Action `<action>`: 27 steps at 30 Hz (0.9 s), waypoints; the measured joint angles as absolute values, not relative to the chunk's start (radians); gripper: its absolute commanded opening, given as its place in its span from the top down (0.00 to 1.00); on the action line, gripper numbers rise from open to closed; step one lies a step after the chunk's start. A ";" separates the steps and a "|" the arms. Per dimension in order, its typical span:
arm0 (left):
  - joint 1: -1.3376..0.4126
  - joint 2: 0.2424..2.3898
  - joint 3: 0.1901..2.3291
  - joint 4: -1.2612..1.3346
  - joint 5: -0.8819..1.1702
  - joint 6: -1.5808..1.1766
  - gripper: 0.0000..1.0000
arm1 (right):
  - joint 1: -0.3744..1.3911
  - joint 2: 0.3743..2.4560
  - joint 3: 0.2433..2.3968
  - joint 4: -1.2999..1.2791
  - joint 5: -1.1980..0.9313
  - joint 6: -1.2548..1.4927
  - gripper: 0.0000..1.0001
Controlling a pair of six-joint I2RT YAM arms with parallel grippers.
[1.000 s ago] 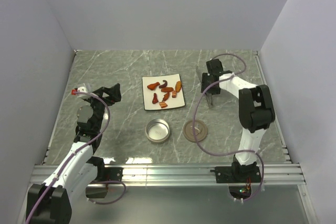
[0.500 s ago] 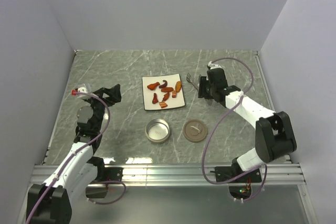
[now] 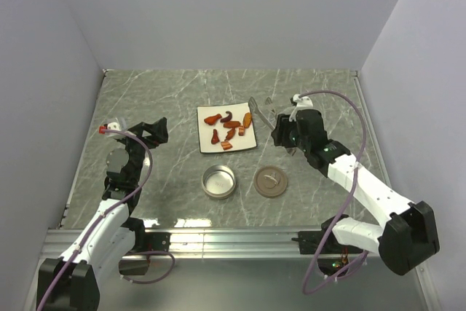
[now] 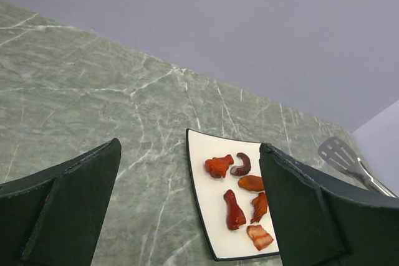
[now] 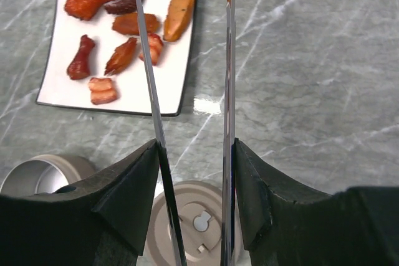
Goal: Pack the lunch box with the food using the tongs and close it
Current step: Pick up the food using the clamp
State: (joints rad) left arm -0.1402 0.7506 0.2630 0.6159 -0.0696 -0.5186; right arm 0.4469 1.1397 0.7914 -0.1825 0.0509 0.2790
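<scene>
The tongs are held off the table, and my right gripper is shut on them, to the right of the plate. In the right wrist view the two thin arms of the tongs run between my fingers, their far ends over the plate's right edge. The food lies on the white plate. The lunch box sits open in front of the plate, its brown lid flat beside it on the right. My left gripper stands open at the left with nothing in it.
Grey walls close the table on the left, back and right. A metal rail runs along the near edge. In the left wrist view the food and plate lie ahead, with a tip of the tongs at the right.
My right arm has risen, carrying the tongs, which now point toward the plate. The left arm has not moved.
</scene>
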 measured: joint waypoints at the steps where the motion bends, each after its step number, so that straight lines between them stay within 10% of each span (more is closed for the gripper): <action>1: -0.140 0.751 0.263 0.616 -0.068 -0.519 0.01 | 0.450 1.134 0.786 -0.178 0.047 0.279 0.43; 27: -0.140 0.750 0.263 0.616 -0.057 -0.519 0.01 | 0.575 1.393 0.842 -0.150 0.174 0.303 0.44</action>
